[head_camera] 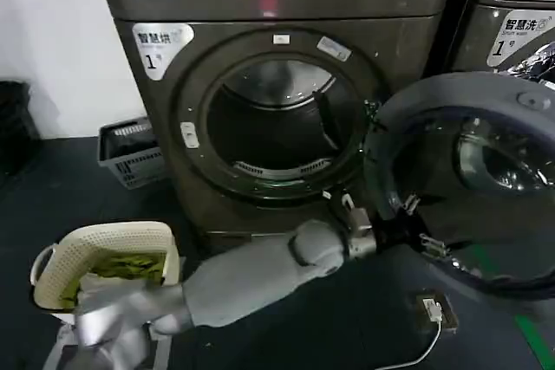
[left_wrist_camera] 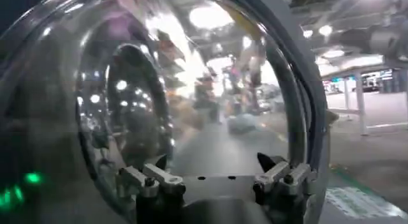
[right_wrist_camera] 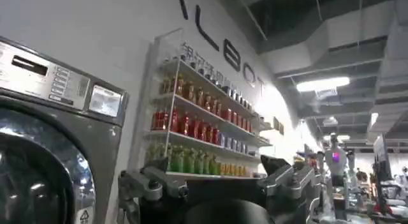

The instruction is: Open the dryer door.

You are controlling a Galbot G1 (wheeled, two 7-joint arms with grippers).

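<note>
Dryer door [head_camera: 468, 184]: round porthole, swung wide open to the right of the drum opening [head_camera: 273, 123], grey plastic inner face toward the camera, domed dark glass at centre. Left gripper [head_camera: 414, 224]: at the end of a smooth grey arm reaching across from lower left, set against the door's lower left edge; fingers [head_camera: 408, 205] spread apart on either side of the rim area, whether touching it cannot be told. In the left wrist view the two fingertips [left_wrist_camera: 156, 177] stand parted just before the glossy glass bowl [left_wrist_camera: 191, 97], which mirrors ceiling lights. Right gripper [right_wrist_camera: 220, 190]: raised beside a neighbouring machine [right_wrist_camera: 51, 136], fingers parted, holding nothing. Dryer [head_camera: 277, 6]: bronze-grey brushed metal, dark ring round the opening, perforated steel drum inside. White sticker [head_camera: 160, 41]: Chinese characters and "1". Second sticker [head_camera: 519, 32] on the machine at right: similar characters, "1". White woven basket [head_camera: 108, 253] with green contents at lower left on the dark floor; grey crate [head_camera: 130, 152] beside the dryer. Wall lettering "LBOT" [right_wrist_camera: 220, 43] above shelves of bottles [right_wrist_camera: 197, 126].
</note>
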